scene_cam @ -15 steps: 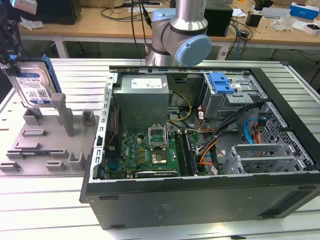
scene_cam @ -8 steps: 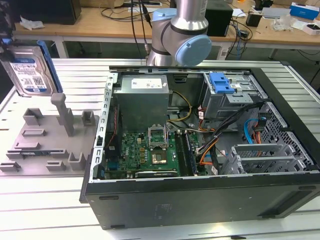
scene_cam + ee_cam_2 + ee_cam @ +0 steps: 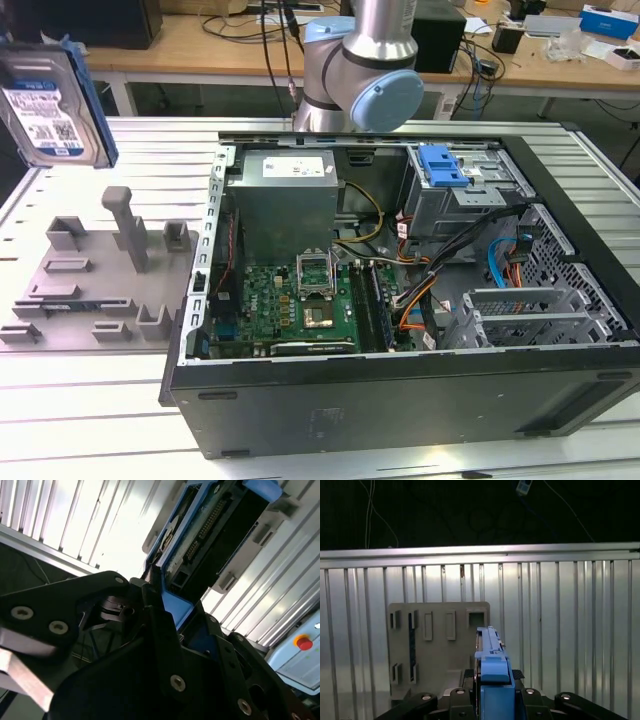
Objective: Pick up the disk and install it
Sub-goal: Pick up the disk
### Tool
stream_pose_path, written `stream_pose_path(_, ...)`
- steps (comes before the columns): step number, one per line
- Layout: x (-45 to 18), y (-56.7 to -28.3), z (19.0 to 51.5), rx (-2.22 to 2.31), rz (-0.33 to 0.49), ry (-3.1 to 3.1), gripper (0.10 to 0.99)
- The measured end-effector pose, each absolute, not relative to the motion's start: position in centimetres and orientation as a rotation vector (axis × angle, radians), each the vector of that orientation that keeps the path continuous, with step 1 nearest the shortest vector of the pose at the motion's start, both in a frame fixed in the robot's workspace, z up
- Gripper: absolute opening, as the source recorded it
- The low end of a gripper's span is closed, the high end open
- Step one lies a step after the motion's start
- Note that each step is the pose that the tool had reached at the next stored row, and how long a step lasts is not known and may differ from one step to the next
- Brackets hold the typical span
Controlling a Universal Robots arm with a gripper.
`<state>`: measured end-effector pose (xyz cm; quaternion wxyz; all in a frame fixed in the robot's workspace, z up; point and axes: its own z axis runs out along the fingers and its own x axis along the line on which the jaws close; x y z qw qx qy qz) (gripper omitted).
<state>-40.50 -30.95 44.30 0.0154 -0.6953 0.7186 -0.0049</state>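
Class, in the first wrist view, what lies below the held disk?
A grey fixture plate on the ribbed metal table; the disk covers part of the plate's edge.

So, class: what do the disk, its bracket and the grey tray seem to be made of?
The disk looks metal-cased, by its dull silver sheen. Its bracket is bright blue plastic, smooth and moulded-looking. The tray is matte grey, probably plastic by its even, unshiny surface, though painted metal is possible.
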Motion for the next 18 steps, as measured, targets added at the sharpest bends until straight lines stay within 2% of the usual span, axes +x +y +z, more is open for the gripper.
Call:
stream_pose_path(7, -40.3, -31.1, 47.6, -2.157, -0.002, 2.230, 0.369)
stream_pose_path(18, -40.2, -31.2, 48.0, -2.156, 0.001, 2.229, 0.369)
